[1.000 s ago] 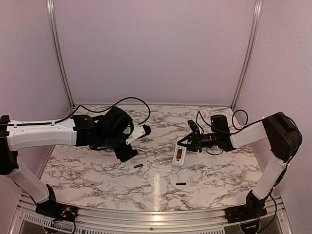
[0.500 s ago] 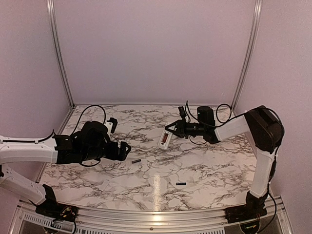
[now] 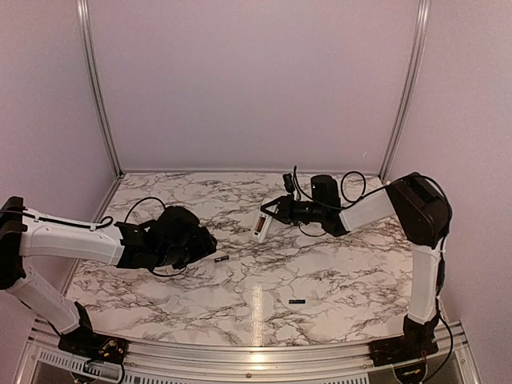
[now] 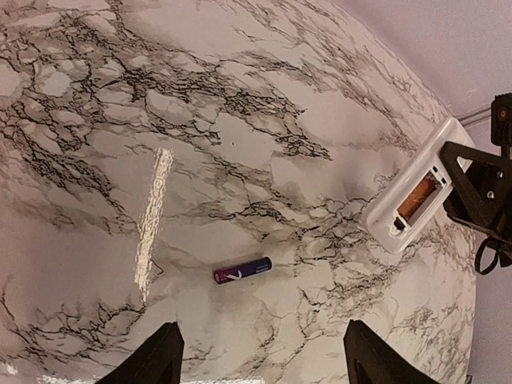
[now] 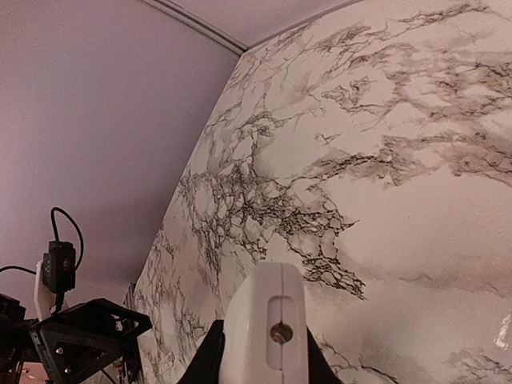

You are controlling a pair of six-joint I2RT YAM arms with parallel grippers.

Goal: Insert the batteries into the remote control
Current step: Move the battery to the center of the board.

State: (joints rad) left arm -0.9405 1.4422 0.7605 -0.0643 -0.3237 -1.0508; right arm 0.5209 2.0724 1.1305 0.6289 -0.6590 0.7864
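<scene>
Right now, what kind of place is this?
Likely a robot test booth: a marble-patterned table walled by plain lilac panels on metal rails, with a left arm and right arm bolted at its near edge.

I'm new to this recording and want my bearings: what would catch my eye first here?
The right gripper holds the white remote control over the middle of the marble table, its open recess showing. The left gripper, jaws open, hovers by one battery on the table; a second battery lies alone nearer the front edge.
</scene>
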